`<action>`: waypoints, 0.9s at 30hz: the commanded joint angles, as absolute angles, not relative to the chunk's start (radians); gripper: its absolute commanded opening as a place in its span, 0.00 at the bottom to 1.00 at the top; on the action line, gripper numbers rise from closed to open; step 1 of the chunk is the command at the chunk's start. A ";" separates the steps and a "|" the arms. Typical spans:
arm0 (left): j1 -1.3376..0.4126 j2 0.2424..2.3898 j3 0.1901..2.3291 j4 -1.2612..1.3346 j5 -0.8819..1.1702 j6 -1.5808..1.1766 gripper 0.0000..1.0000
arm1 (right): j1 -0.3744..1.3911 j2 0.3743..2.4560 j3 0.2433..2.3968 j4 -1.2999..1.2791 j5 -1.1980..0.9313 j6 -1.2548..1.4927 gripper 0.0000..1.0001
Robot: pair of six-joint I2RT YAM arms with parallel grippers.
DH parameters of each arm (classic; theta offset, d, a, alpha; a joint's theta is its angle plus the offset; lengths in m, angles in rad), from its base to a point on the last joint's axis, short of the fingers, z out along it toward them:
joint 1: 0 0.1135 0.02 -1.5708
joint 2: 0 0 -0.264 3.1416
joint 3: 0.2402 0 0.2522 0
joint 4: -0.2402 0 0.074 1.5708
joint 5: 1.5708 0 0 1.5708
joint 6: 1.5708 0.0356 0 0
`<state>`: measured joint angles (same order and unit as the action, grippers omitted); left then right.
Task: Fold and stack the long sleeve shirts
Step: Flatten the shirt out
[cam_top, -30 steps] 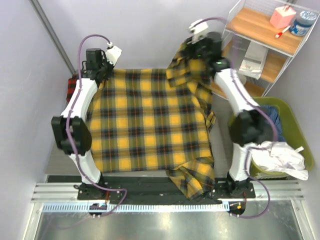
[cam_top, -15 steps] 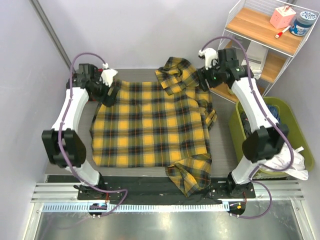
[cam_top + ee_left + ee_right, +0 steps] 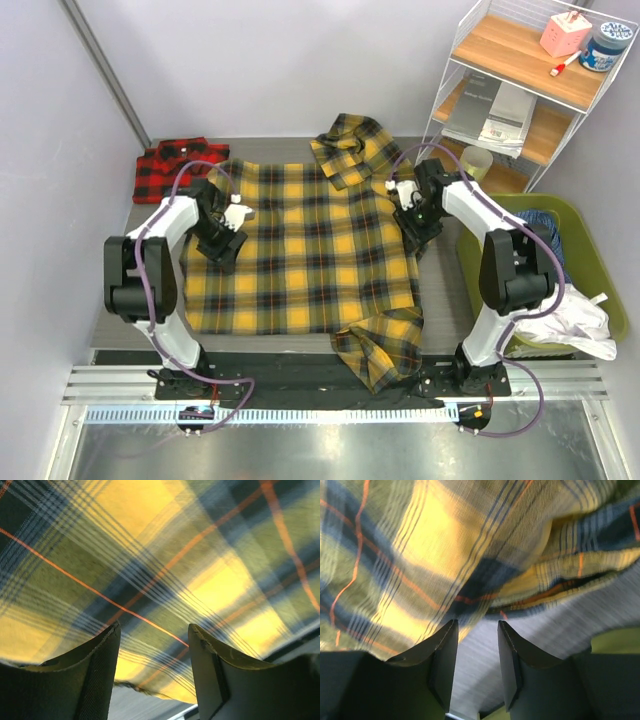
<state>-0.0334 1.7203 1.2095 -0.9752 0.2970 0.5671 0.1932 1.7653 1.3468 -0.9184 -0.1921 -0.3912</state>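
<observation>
The yellow-and-black long sleeve shirt (image 3: pixel 300 260) lies spread flat on the grey table, one sleeve bunched at the far edge (image 3: pixel 350 150) and the other hanging over the near edge (image 3: pixel 385 355). The red-and-black long sleeve shirt (image 3: pixel 170 167) lies folded at the far left corner. My left gripper (image 3: pixel 226 243) hovers low over the yellow shirt's left side, open, with only plaid cloth (image 3: pixel 165 565) beneath the empty jaws (image 3: pixel 152 630). My right gripper (image 3: pixel 412 228) is at the shirt's right edge, open and empty (image 3: pixel 476 625), above the hem (image 3: pixel 555 587) and bare table.
A wire shelf (image 3: pixel 520 90) with a pink box, a jar and papers stands at the back right. A green basket (image 3: pixel 600 280) holding blue and white clothes sits right of the table. Walls close in on the left and behind.
Both arms let go of the yellow shirt's far edge and swung down and toward the near edge, to its left and right sides. The shirt now lies flat and the red shirt shows.
</observation>
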 commanded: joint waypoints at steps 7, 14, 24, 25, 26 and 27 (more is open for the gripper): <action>-0.005 1.870 1.288 -0.888 0.137 0.606 0.53 | 0.187 1.878 1.327 -0.732 -0.110 -0.429 0.41; 0.109 1.991 1.353 -0.882 0.043 0.676 0.46 | 0.129 1.885 1.475 -0.904 -0.238 -0.486 0.48; 0.126 1.991 1.446 -0.925 0.124 0.655 0.48 | 0.155 1.833 1.391 -0.896 -0.230 -0.482 0.47; 0.124 1.980 1.456 -0.928 0.139 0.650 0.48 | 0.159 1.839 1.385 -0.887 -0.229 -0.473 0.46; 0.123 1.958 1.456 -0.931 0.152 0.644 0.49 | 0.166 1.838 1.365 -0.862 -0.221 -0.465 0.46; 0.121 1.948 1.459 -0.946 0.184 0.647 0.49 | 0.178 1.836 1.353 -0.847 -0.215 -0.451 0.45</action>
<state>0.1177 1.9896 1.4162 -0.9283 0.0887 0.6392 0.1471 1.8503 1.3941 -0.8913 -0.2314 -0.4862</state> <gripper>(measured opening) 0.486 0.460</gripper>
